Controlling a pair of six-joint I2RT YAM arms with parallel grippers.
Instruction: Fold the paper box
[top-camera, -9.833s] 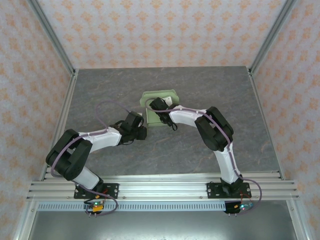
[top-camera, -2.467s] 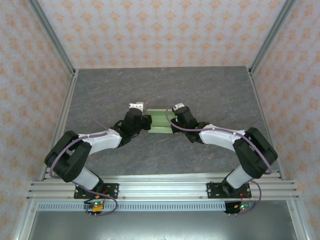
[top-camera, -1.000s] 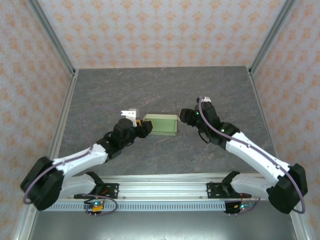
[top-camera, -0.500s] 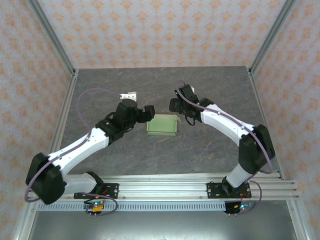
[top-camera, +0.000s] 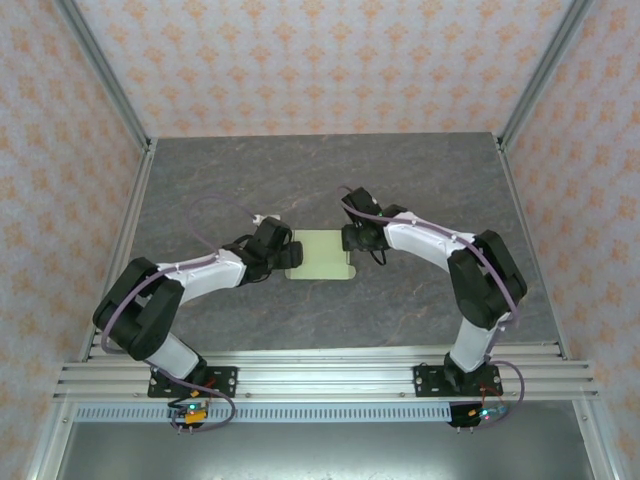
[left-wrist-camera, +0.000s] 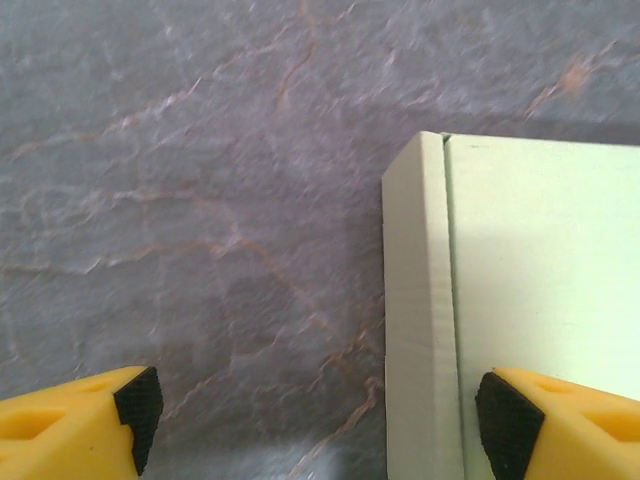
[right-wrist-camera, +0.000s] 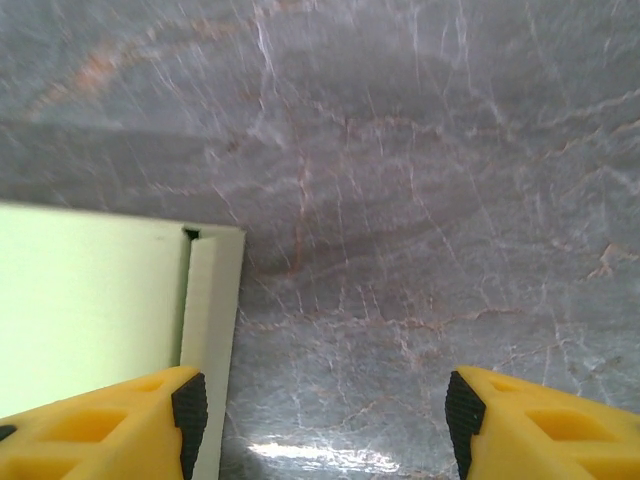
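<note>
- Your left gripper (left-wrist-camera: 318, 428) is spread wide with nothing clamped. One yellow fingertip (left-wrist-camera: 70, 425) hangs over bare bench (left-wrist-camera: 200, 150); the other is above the paper box (left-wrist-camera: 530, 300).
- Between those fingertips runs the box's near edge — a narrow folded strip (left-wrist-camera: 415, 320) with a crease beside it, reaching up and away from the gripper to a squared corner.
- Your right gripper (right-wrist-camera: 320, 425) is less wide open and also holds nothing. One fingertip (right-wrist-camera: 100, 420) is over the paper box (right-wrist-camera: 90, 290) and the other is over the bench (right-wrist-camera: 400, 150).
- Just ahead of that first fingertip lies another folded strip (right-wrist-camera: 212, 300), with a small notch at its far corner. Beyond it is grey marbled stone.
- Whether either gripper presses on the card, you cannot tell from the wrist views.
- From above, the paper box (top-camera: 320, 256) lies flat and squarish — pale yellow-green — directly between your two grippers.
- There the left gripper (top-camera: 288, 252) is at one side edge and the right gripper (top-camera: 350, 238) is at the opposite far corner.
- The bench (top-camera: 330, 180) stretches well beyond both.
</note>
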